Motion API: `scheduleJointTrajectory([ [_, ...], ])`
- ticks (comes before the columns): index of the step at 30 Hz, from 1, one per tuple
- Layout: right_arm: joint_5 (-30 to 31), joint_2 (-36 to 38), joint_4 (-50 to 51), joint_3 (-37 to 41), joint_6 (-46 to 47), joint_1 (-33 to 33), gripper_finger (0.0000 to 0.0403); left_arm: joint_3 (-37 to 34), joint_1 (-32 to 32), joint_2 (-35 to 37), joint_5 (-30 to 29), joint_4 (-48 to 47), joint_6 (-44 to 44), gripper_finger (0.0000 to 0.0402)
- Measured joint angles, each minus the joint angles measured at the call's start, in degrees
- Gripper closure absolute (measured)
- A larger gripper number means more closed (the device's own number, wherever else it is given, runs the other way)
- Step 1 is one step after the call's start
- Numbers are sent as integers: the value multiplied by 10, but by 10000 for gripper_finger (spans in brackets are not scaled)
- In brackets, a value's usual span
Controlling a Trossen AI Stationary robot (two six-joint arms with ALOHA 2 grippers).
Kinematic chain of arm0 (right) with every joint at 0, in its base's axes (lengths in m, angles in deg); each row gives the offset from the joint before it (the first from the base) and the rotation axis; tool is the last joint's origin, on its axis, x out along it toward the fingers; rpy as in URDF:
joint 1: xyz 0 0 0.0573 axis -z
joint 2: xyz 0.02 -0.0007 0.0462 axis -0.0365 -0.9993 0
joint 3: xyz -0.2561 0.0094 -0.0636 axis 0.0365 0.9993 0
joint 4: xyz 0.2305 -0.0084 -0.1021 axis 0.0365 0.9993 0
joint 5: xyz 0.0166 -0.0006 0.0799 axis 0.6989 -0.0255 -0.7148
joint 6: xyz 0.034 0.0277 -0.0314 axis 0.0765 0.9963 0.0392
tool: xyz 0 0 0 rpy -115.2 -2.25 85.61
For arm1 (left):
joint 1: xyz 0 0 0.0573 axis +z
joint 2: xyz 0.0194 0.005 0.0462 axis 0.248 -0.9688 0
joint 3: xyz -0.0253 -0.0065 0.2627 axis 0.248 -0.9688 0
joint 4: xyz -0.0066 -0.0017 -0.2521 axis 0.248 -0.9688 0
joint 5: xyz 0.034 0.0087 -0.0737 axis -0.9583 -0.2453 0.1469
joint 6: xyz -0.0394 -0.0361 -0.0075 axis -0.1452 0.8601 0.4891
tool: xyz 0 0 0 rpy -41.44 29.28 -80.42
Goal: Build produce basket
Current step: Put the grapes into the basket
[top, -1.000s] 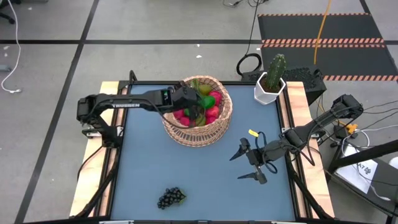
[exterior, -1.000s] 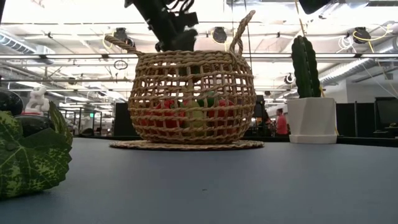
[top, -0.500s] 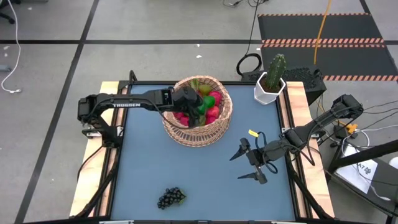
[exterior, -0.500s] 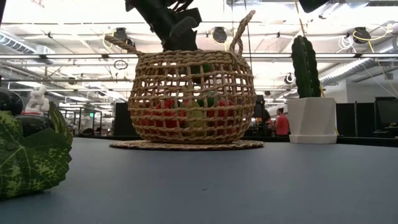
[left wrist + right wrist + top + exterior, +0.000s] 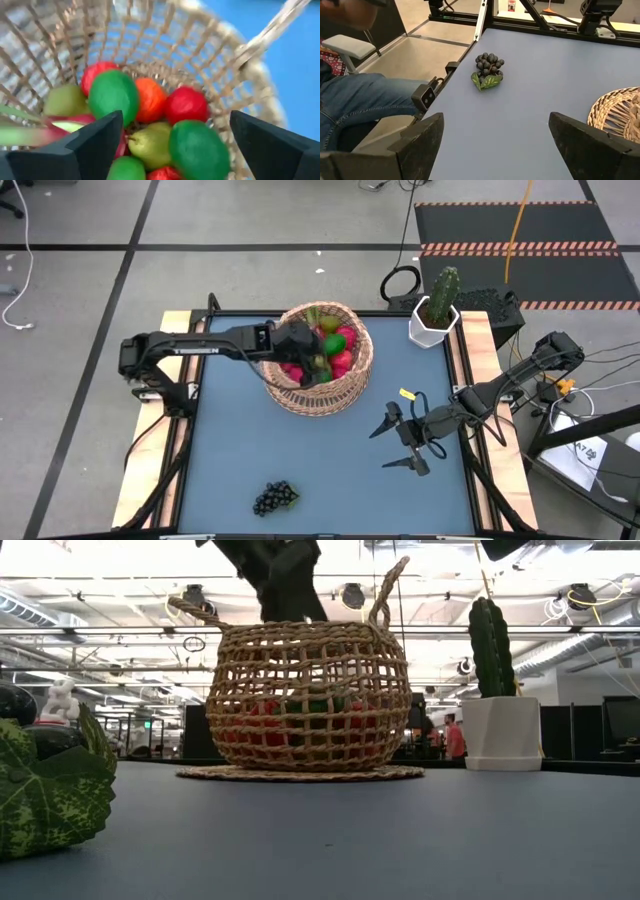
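Observation:
The tan woven basket (image 5: 345, 388) stands at the table's far middle, its flat bottom on the blue top, and shows in the low view (image 5: 310, 700). Red, green and orange produce (image 5: 150, 100) lies piled inside it. My left gripper (image 5: 312, 352) hangs over the pile, open (image 5: 176, 114), with nothing between its fingers. A dark grape bunch (image 5: 275, 498) with a green leaf lies on the table near the front edge, also in the right wrist view (image 5: 489, 67). My right gripper (image 5: 378, 450) waits open above the table's right part (image 5: 495, 116).
A white pot with a cactus (image 5: 433, 320) (image 5: 503, 730) stands at the far right corner, right of the basket. The basket's looped handle (image 5: 385, 590) rises at its right rim. A seated person's leg (image 5: 365, 100) shows beyond the table's edge.
A green fruit that showed high inside the basket, just under my left gripper, now lies lower among the other fruits. My left gripper has swung a little above the pile and stays over the basket.

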Motion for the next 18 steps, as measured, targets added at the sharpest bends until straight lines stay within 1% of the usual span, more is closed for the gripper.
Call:
scheduleJointTrajectory([
  [4, 0, 0, 0, 0, 0, 0, 46, 0, -17, 38, -14, 7, 15, 58],
  [8, 2, 0, 0, 0, 9, 0, 46, 0, -42, 92, -42, 5, 30, 81],
  [10, 14, 0, 0, 0, 10, 0, 46, 0, -59, 116, -51, -8, 34, 91],
  [14, 31, 0, 1, 0, 10, 0, 46, 0, -106, 144, -68, -44, 48, 105],
  [18, 31, 0, 0, 0, 12, 0, 46, 0, -166, 145, -107, -83, 68, 107],
])
